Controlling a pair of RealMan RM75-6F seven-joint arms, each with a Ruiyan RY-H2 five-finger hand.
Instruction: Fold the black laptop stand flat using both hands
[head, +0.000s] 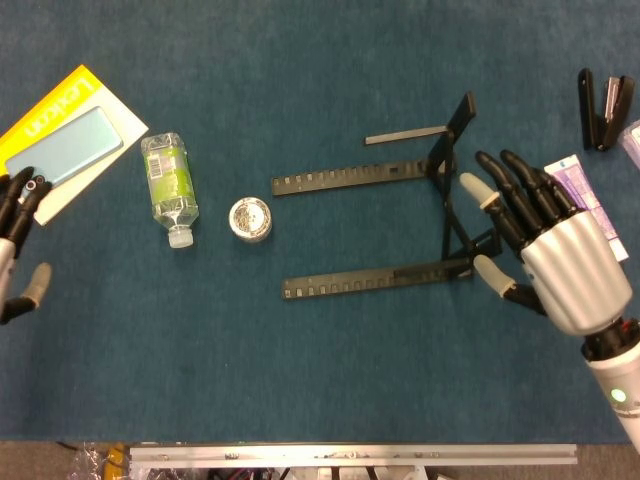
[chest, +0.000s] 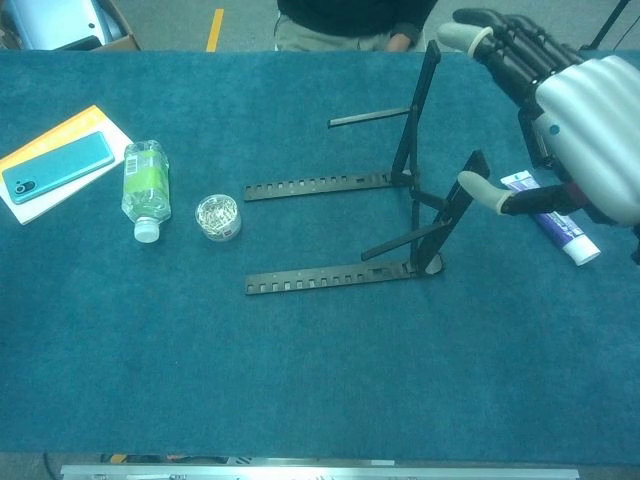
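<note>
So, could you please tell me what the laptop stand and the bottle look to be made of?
Laptop stand: likely metal with a matte black finish, judging by its thin rigid slotted bars. Bottle: clear plastic, see-through and glossy, with a green label and a white cap.

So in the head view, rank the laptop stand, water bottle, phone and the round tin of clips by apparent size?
1. Black laptop stand, clearly largest.
2. Phone and water bottle: they look about alike, so no ranking; the left hand hides the phone's lower corner.
3. Round tin of clips, smallest.

A lab-like test bench: blue felt-covered table (chest: 300, 400), aluminium rail edge (head: 350, 455), bystander (chest: 350, 25) standing behind.
</note>
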